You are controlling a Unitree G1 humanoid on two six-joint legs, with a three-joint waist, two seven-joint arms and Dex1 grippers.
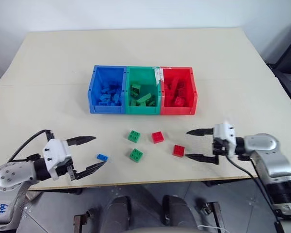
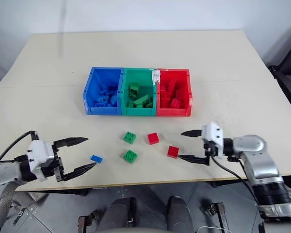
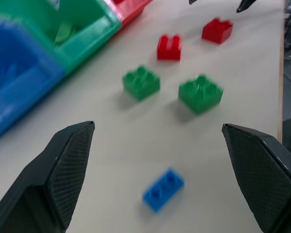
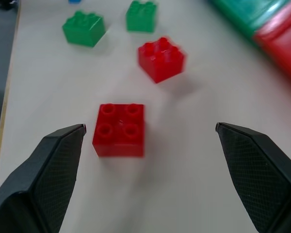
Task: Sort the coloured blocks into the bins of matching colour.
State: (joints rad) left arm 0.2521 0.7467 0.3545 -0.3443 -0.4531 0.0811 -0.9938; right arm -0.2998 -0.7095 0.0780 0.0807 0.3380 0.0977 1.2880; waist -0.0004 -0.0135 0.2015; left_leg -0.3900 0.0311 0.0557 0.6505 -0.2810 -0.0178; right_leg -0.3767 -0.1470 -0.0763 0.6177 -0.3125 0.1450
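Observation:
Five blocks lie on the table in front of the bins: two green (image 1: pixel 134 136) (image 1: pixel 136 155), two red (image 1: pixel 157 137) (image 1: pixel 178 150), and a small flat blue one (image 1: pixel 102 157). My left gripper (image 1: pixel 91 152) is open, its fingers pointing right, with the blue block (image 3: pixel 163 190) just ahead of its fingertips. My right gripper (image 1: pixel 195 144) is open and points left, right beside the nearer red block (image 4: pixel 119 129). The blue bin (image 1: pixel 106 90), green bin (image 1: pixel 143 90) and red bin (image 1: pixel 178 90) stand joined in a row, each holding several blocks of its colour.
The cream table (image 1: pixel 136 48) has its front edge close to both grippers. A dark chair (image 1: pixel 288 68) stands off the table's right side.

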